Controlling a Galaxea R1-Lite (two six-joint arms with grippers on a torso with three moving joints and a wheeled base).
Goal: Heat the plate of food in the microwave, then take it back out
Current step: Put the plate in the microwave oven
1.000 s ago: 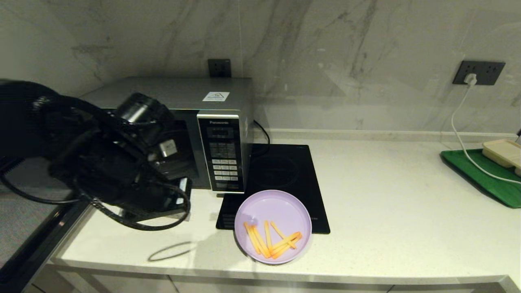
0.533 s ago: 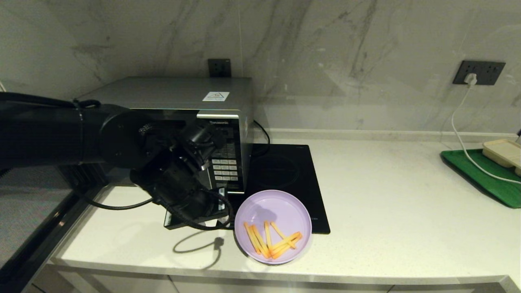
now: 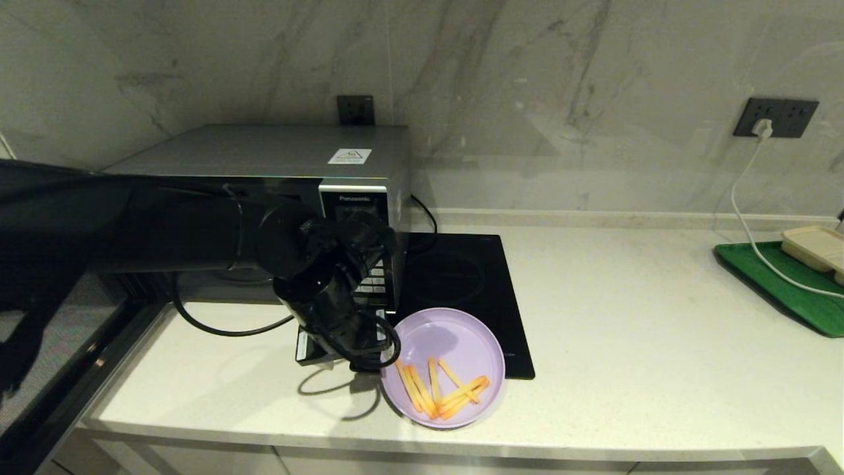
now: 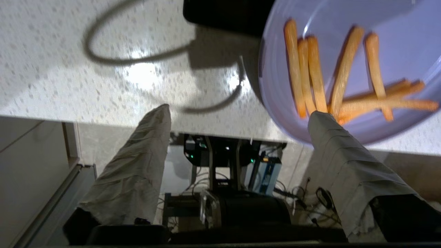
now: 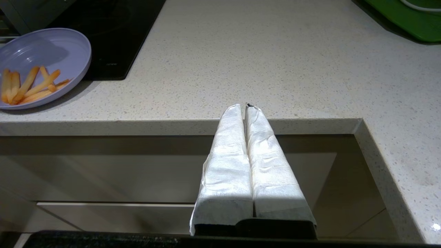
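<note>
The lilac plate of food (image 3: 455, 340) sits near the counter's front edge, partly on the hob, with orange fries (image 3: 438, 389) in its near half. My left arm reaches across the front of the silver microwave (image 3: 264, 152), hiding its open front. My left gripper (image 3: 353, 359) hangs at the plate's left rim. In the left wrist view that gripper (image 4: 239, 111) is open and empty, one wrapped finger (image 4: 330, 137) over the plate's rim (image 4: 275, 86). My right gripper (image 5: 245, 106) is shut, parked out past the counter's front edge, far from the plate (image 5: 51, 51).
A black induction hob (image 3: 461, 277) lies right of the microwave. A green tray (image 3: 784, 290) with a beige tray (image 3: 814, 247) sits far right, with a white cable (image 3: 748, 224) running to it. The microwave's open door, a dark-framed grey mesh panel (image 3: 59, 343), stands at the left edge.
My left arm has swung right and down from in front of the microwave's open front to the plate's left rim. The plate has not moved.
</note>
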